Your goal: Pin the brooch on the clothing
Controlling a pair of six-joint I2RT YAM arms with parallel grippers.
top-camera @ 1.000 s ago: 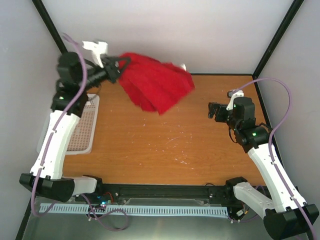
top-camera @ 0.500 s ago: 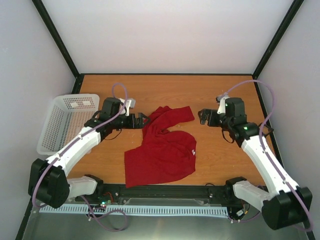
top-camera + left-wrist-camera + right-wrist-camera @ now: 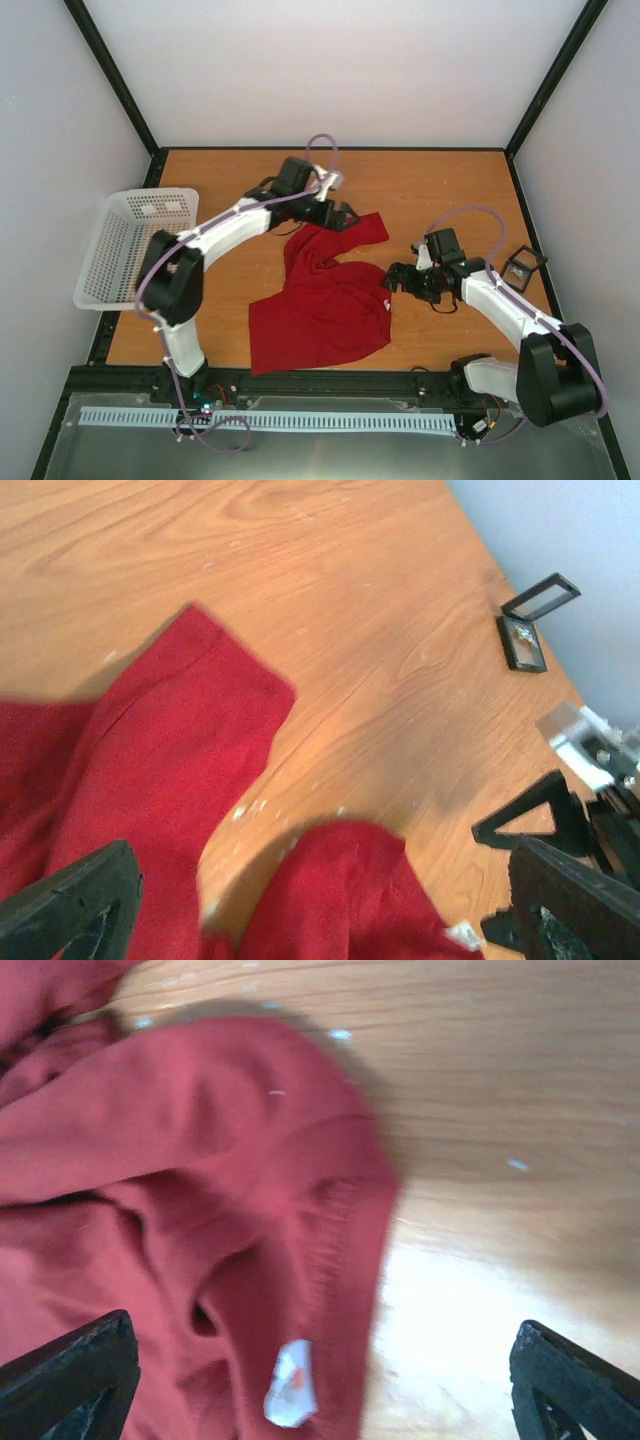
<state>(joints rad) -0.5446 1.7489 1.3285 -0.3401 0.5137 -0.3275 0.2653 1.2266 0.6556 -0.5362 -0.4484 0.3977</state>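
Firstly, label: one small white tag (image 3: 290,1397) sewn inside the collar, with a faint reddish mark on it; no writing can be read.
Other writing: none readable on any item.
Count: one red T-shirt (image 3: 320,315), one white mesh basket (image 3: 120,250), one small black case (image 3: 522,645), two arms.
T-shirt, place: crumpled on the bench (image 3: 450,190), at the middle and reaching close to the near edge.
T-shirt, long axis: from the near edge toward the far edge, leaning to the right; a sleeve lies at the far end.
T-shirt, facing: the collar opening, with the tag, is turned toward the right edge of the bench.
Basket: at the left edge of the bench, well apart from the T-shirt.
Case: near the right edge, lid raised; a small shiny thing lies inside.
Left jaws: wide apart, nothing between them, above the far sleeve of the T-shirt.
Right jaws: wide apart, holding nothing, above the collar on the T-shirt's right side, with the tag below them.
Brooch: likely the small shiny thing inside the open case.
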